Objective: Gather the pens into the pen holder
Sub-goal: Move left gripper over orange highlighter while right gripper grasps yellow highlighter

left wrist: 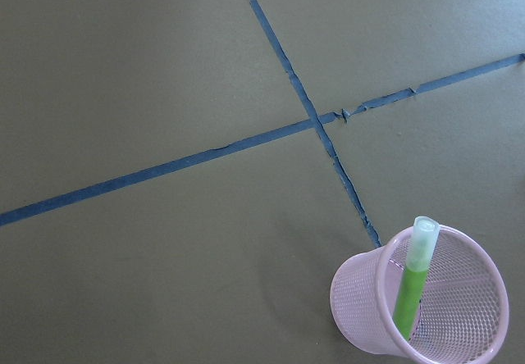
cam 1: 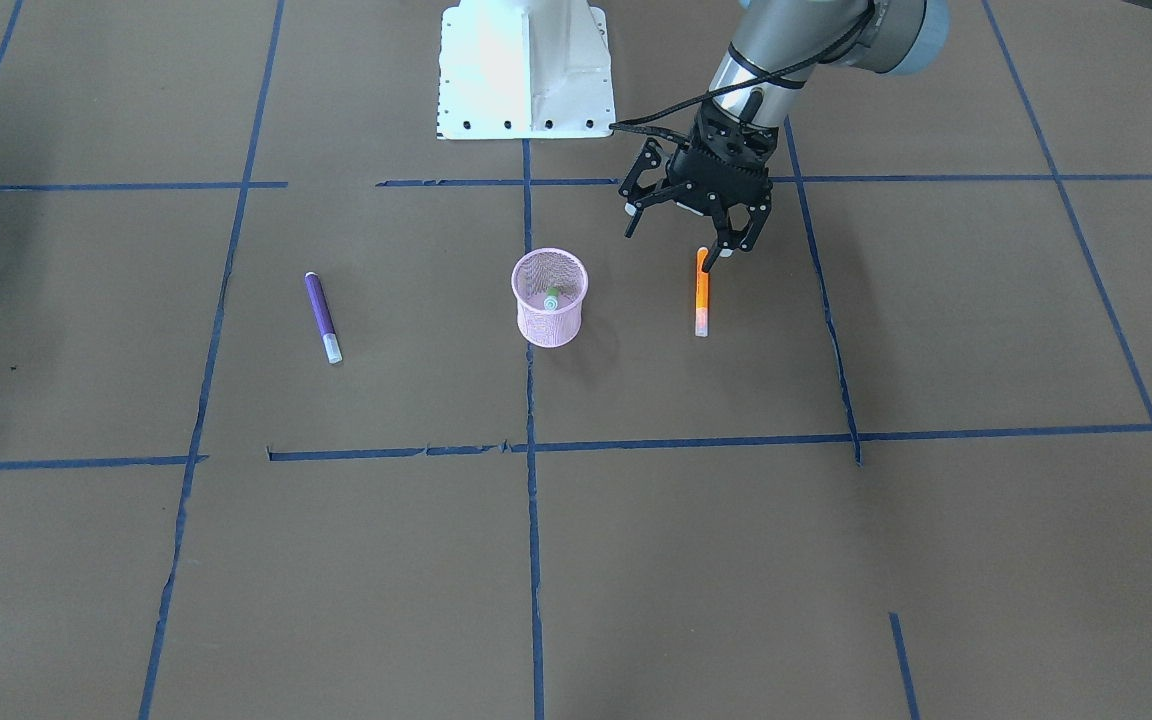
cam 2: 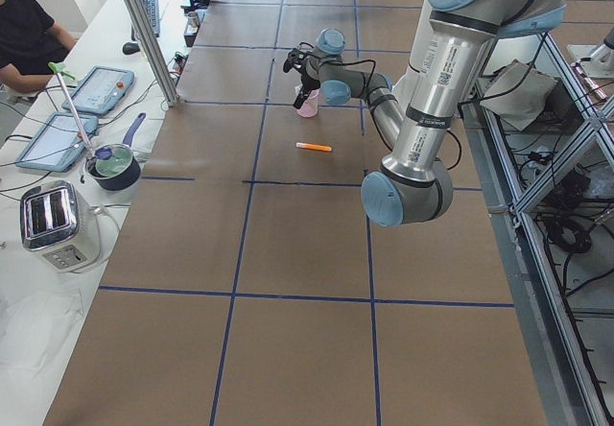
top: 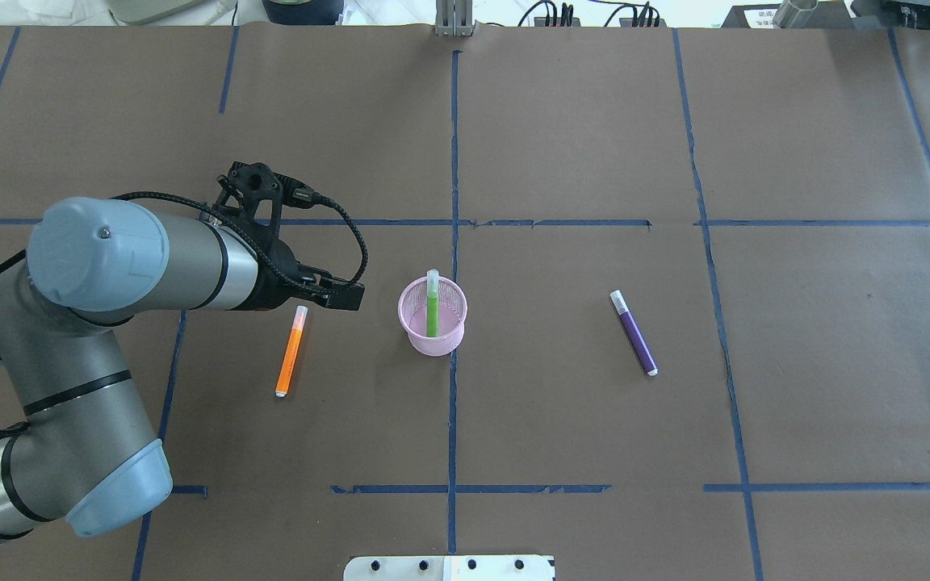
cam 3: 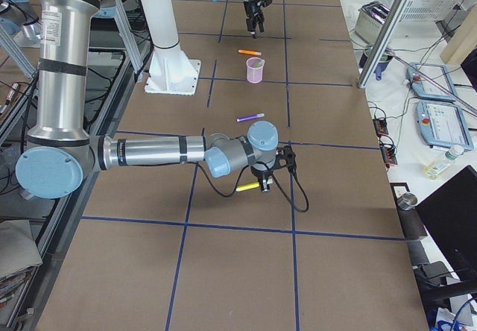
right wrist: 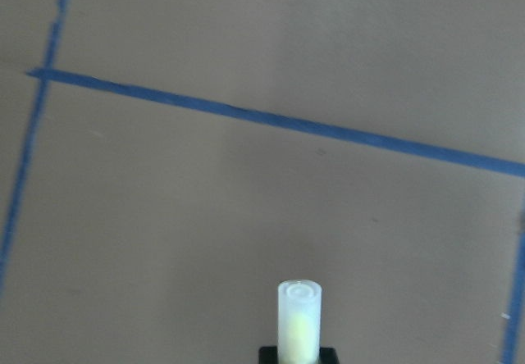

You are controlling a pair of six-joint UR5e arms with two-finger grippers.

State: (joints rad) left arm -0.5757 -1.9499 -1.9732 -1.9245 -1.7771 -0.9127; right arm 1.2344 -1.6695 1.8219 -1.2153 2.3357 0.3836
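The pink mesh pen holder [cam 1: 549, 318] stands upright mid-table with a green pen [top: 432, 311] leaning inside; both show in the left wrist view [left wrist: 369, 315]. An orange pen [cam 1: 702, 295] lies flat to the holder's left in the overhead view [top: 291, 355]. My left gripper [cam 1: 681, 240] is open and empty, well above the table near the orange pen. A purple pen [top: 634, 332] lies flat on the holder's other side. My right gripper [cam 3: 264, 186] is low over the table, far from the holder, shut on a yellowish pen [right wrist: 298, 319] whose pale cap sticks out.
The white robot base plate [cam 1: 524, 70] sits at the table's robot-side edge. Blue tape lines grid the brown table cover. A side bench beyond the table holds a toaster [cam 2: 58, 223], a pot [cam 2: 113, 165] and tablets.
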